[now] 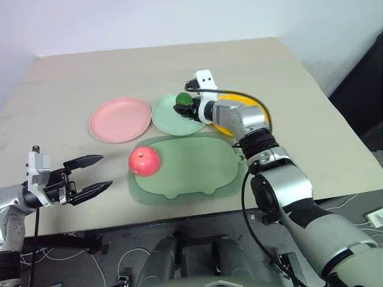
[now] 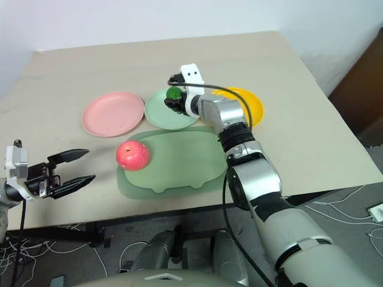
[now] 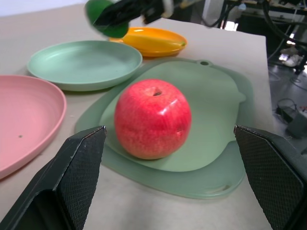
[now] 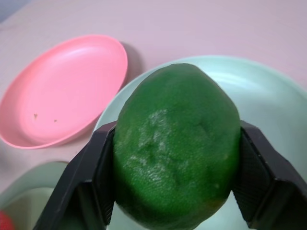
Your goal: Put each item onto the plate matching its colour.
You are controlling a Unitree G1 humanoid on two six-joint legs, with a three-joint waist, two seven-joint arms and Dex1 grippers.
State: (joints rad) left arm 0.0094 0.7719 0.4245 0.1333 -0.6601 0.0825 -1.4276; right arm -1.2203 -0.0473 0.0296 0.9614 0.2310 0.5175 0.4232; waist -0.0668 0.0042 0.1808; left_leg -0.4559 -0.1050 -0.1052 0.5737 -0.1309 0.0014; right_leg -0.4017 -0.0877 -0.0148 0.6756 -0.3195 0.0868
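My right gripper (image 4: 175,143) clamped on the green fruit (image 4: 176,143) above the mint plate (image 1: 176,115), seemingly not touching it, my left gripper (image 1: 91,174) spread apart facing the apple (image 1: 144,161) on the mat (image 1: 197,170).

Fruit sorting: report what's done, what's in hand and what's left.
Done: the banana seems to lie on the yellow plate.
In hand: the right gripper holds the green fruit above the green plate.
Left: the apple sits on the mat; the pink plate is bare; the left gripper is open.
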